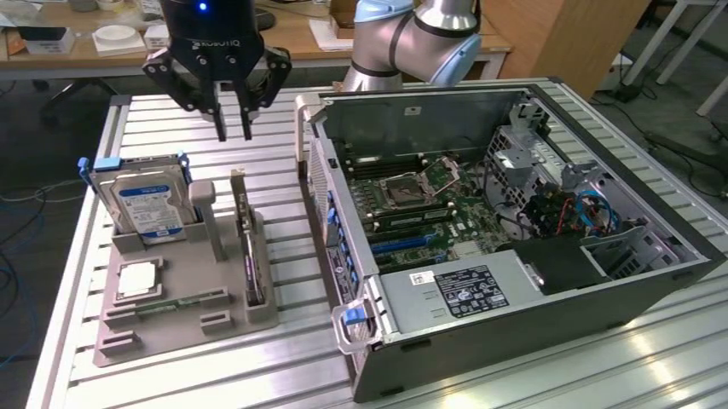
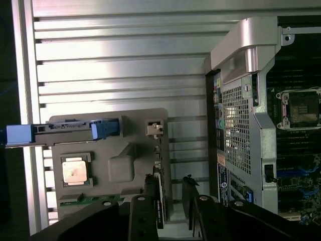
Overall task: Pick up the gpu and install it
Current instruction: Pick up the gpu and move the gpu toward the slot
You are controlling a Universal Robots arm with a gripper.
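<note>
Shiny ribbed metal table (image 1: 637,366), matt plastic tray (image 1: 170,331)

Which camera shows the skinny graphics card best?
The exterior view: the gpu stands on edge in the gray holder, its long side showing. The wrist view looks down on its thin top edge.

1. The end effector (image 1: 234,129) hangs above the slatted metal desk (image 1: 170,375). Its two fingers point down, a little apart, with nothing between them.
2. Lower in the view and clear of it, the graphics card (image 1: 249,251) stands on edge in a grey holder (image 1: 182,319).
3. A hard drive (image 1: 143,204) with a blue and white label stands upright in the same holder, to the exterior view's left of the card.
4. An open computer case (image 1: 512,281) lies on the exterior view's right, its circuit board showing.
</note>
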